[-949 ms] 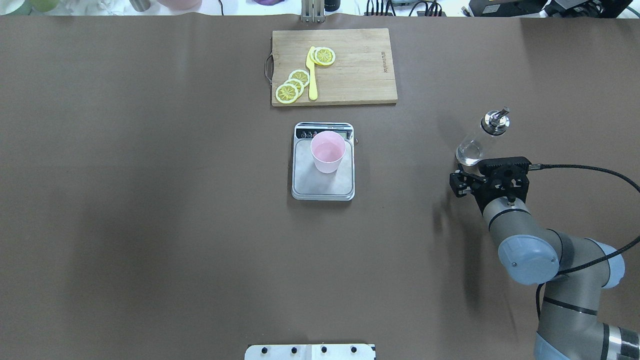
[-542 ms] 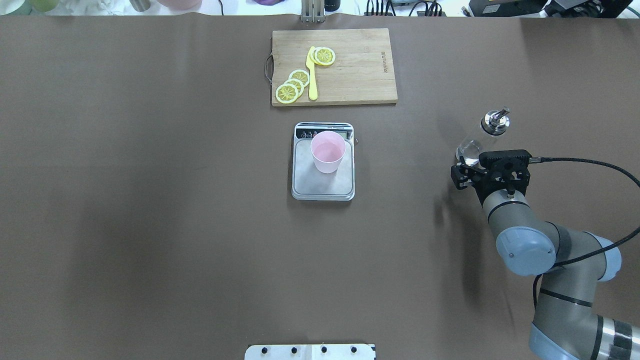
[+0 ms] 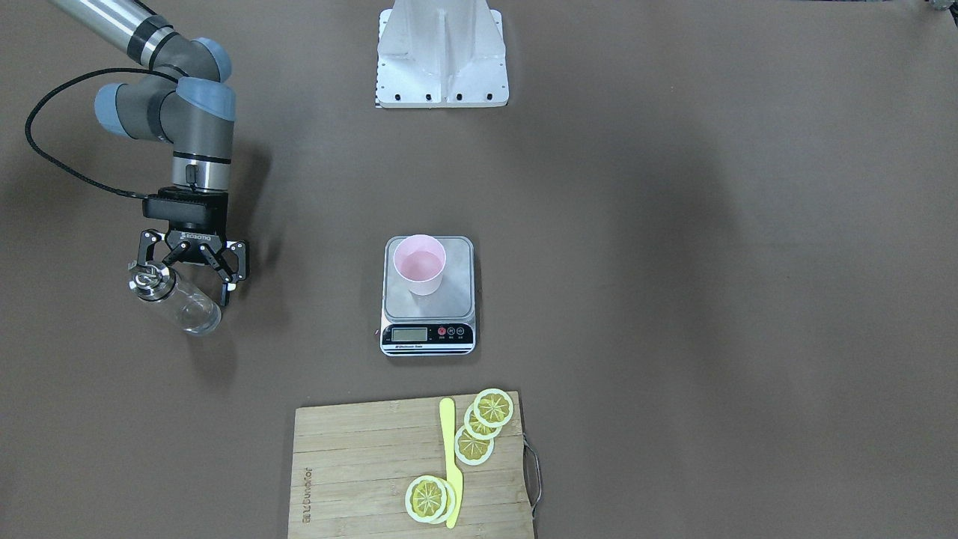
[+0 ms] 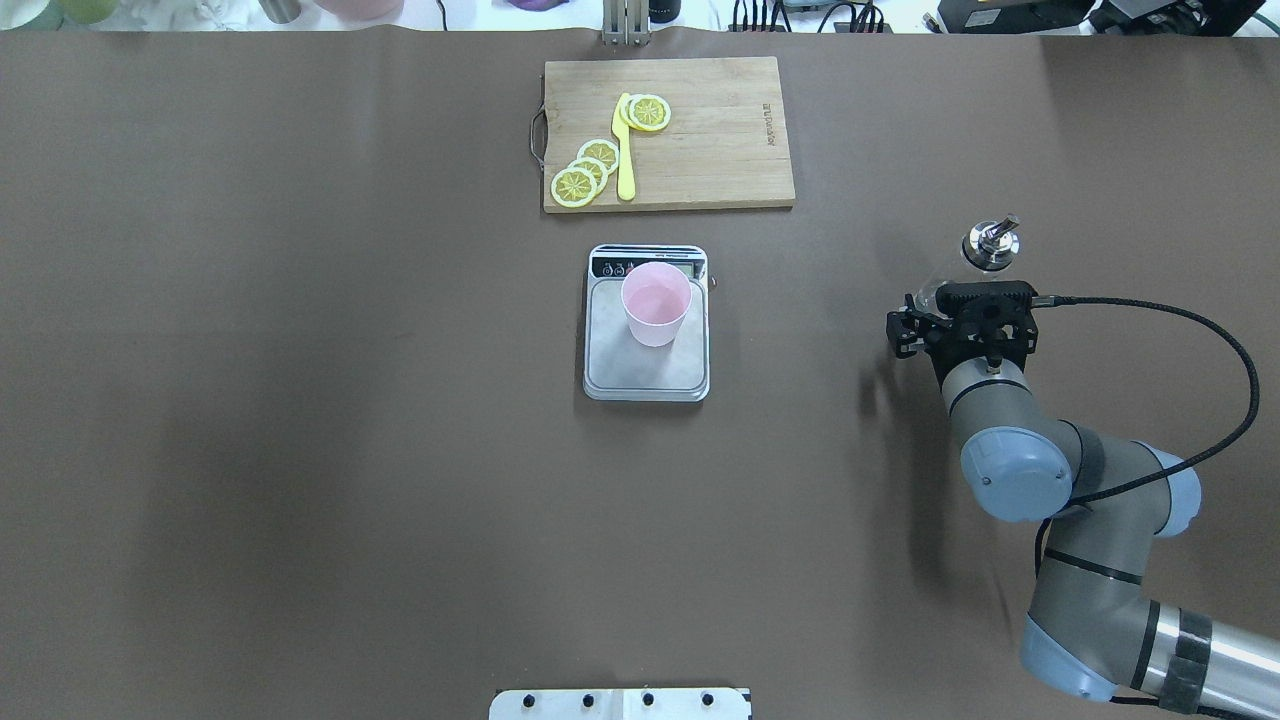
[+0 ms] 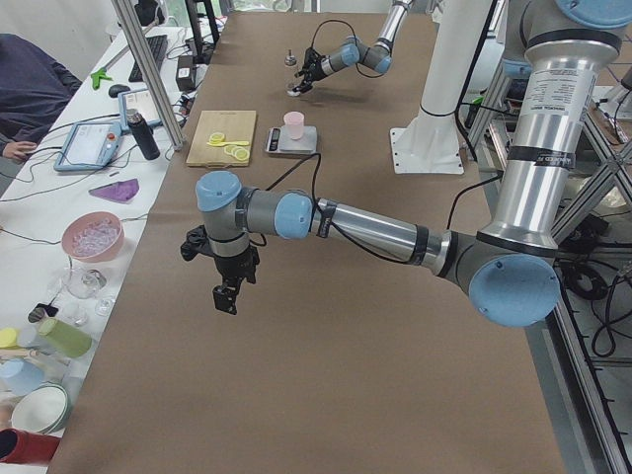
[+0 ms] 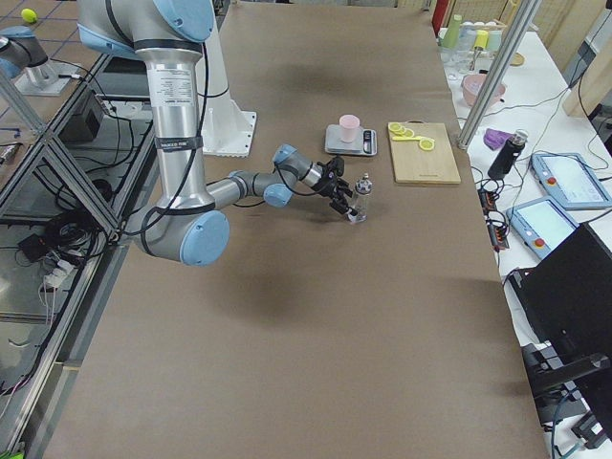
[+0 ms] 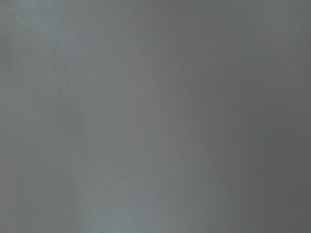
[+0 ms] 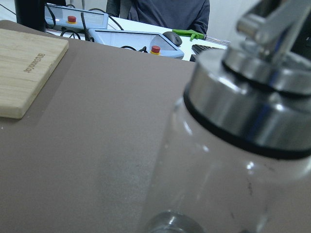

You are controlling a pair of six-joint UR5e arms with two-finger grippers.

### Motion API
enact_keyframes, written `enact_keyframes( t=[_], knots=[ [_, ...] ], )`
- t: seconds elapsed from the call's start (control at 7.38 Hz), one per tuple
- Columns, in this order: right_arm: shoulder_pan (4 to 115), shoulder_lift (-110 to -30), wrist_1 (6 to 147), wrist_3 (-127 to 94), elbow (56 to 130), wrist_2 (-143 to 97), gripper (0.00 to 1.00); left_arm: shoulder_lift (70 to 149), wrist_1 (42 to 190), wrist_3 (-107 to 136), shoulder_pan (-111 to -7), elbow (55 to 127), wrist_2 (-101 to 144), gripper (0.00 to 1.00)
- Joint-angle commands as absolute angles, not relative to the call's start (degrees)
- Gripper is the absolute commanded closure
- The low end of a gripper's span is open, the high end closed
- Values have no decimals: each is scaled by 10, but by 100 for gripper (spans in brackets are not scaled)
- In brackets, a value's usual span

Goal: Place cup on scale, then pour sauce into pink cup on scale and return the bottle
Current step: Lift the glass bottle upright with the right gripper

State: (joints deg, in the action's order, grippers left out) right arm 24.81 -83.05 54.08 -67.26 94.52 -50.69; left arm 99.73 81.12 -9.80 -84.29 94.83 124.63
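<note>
The pale pink cup (image 4: 656,300) stands upright on the steel scale (image 4: 646,378) at the table's middle, with no liquid visible inside; both also show in the front view, cup (image 3: 420,271) and scale (image 3: 458,299). The clear glass bottle (image 3: 183,305) with its metal spout cap (image 4: 990,245) stands upright on the table at the robot's right. My right gripper (image 3: 183,283) is open, its fingers spread to either side of the bottle's lower part. The bottle fills the right half of the right wrist view (image 8: 233,145). My left gripper (image 5: 225,291) hangs over bare table; it is open.
A wooden cutting board (image 4: 720,130) with lemon slices (image 4: 585,172) and a yellow knife (image 4: 625,150) lies beyond the scale. The white robot base plate (image 3: 441,52) is at the near edge. Cups, bowls and operator gear line the bench past the table's far side.
My right gripper has moved forward and slightly left, and now covers the bottle's base in the overhead view. It stays open. Bottle, cup and scale have not moved.
</note>
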Motion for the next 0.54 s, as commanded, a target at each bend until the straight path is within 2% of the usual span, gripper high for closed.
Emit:
enact_keyframes(
  t=[0.0,0.41],
  knots=[
    [250,-830,541,-674,940,-506,5,998,811,-97,-842,949,1247,2],
    [251,-830,541,-673,933,-505,8,998,811,-96,-842,949,1246,2]
  ],
)
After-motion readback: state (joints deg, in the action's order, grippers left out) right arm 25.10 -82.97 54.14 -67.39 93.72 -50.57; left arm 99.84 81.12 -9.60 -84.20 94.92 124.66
